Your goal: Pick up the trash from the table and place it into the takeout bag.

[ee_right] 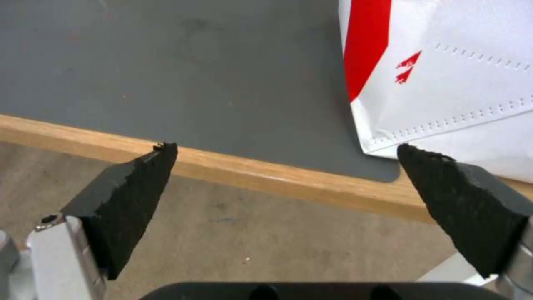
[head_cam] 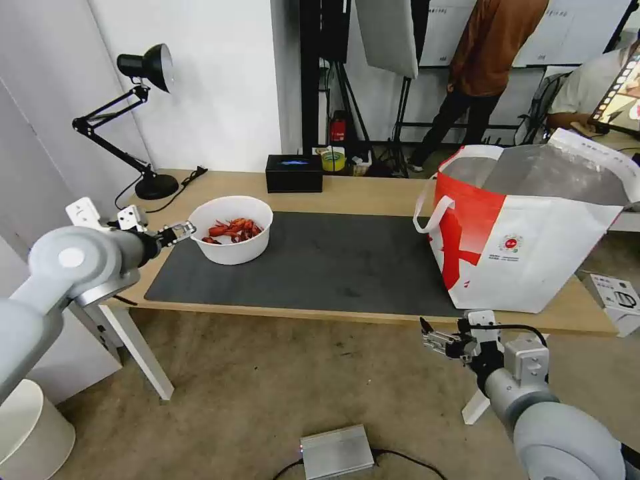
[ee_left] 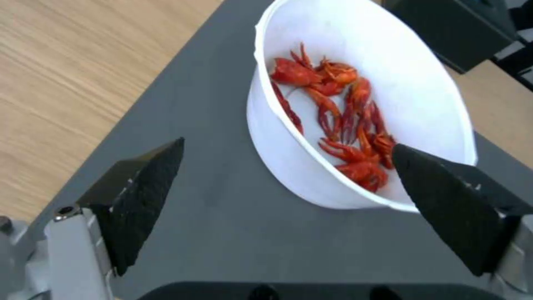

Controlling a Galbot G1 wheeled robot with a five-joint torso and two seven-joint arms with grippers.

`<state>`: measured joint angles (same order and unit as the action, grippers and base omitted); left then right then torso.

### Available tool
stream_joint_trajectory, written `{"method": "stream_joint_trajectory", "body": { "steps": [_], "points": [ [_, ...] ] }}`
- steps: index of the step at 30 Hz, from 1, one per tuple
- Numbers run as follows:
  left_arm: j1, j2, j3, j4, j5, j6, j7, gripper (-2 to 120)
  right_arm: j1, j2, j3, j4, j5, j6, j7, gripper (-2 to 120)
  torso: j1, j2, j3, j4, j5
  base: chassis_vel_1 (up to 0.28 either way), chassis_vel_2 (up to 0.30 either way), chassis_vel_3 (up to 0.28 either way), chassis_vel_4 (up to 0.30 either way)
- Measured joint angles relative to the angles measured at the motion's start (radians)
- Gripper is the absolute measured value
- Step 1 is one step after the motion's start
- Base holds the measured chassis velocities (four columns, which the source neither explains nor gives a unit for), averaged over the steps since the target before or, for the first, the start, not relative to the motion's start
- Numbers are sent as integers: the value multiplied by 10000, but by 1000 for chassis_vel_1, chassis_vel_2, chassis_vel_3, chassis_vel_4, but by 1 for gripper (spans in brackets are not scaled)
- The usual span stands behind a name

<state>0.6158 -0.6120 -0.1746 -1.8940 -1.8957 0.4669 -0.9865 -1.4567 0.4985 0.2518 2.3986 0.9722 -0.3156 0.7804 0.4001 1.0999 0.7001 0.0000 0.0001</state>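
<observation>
The head camera looks forward and down from above the near long edge of the table (head_cam: pixel 373 193), taking in the whole dark mat (head_cam: pixel 320 267), the white bowl (head_cam: pixel 231 229) towards the left end and the takeout bag (head_cam: pixel 527 233) towards the right. The left wrist camera sits close behind its spread fingers (ee_left: pixel 139 196) and looks steeply down onto the bowl (ee_left: pixel 399 83) and the mat around it (the same corner the head view shows at its left). The right wrist camera, lower and just off the table's front edge (ee_right: pixel 250 171), faces the mat's near border and the bag's bottom corner (ee_right: pixel 444 96), which the head view shows at its right.
</observation>
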Motion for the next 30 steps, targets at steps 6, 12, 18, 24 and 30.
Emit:
{"method": "stream_joint_trajectory", "body": {
  "steps": [6, 12, 18, 24, 30],
  "points": [
    [-609, -267, 593, 570, 89, 19, 7, 100, 0, 0, 0, 0, 0, 2, 0, 100, 0, 0, -1, 1, 0, 0, 0, 0, 0],
    [-929, -428, 1003, 941, 184, -10, 108, 100, 1, 0, 0, 0, 0, 2, 0, 100, 0, 1, -1, 1, 0, 0, 0, 0, 0],
    [-1251, -744, 1283, 1384, 377, -69, 135, 100, 1, 0, 0, 0, 0, 2, -1, 100, -1, 0, -1, 0, -1, 0, 0, 0, 0],
    [-1588, -893, 1591, 1760, 493, -81, 149, 100, 1, 0, 1, 0, 0, 2, 0, 100, -1, 0, -1, 2, 0, 0, 0, 0, 0],
    [-1971, -1184, 1981, 2159, 641, -85, 147, 100, 1, 0, 1, 0, 0, 2, 0, 100, -1, 1, -1, 0, 0, 0, 0, 0, 0]
  ]
}}
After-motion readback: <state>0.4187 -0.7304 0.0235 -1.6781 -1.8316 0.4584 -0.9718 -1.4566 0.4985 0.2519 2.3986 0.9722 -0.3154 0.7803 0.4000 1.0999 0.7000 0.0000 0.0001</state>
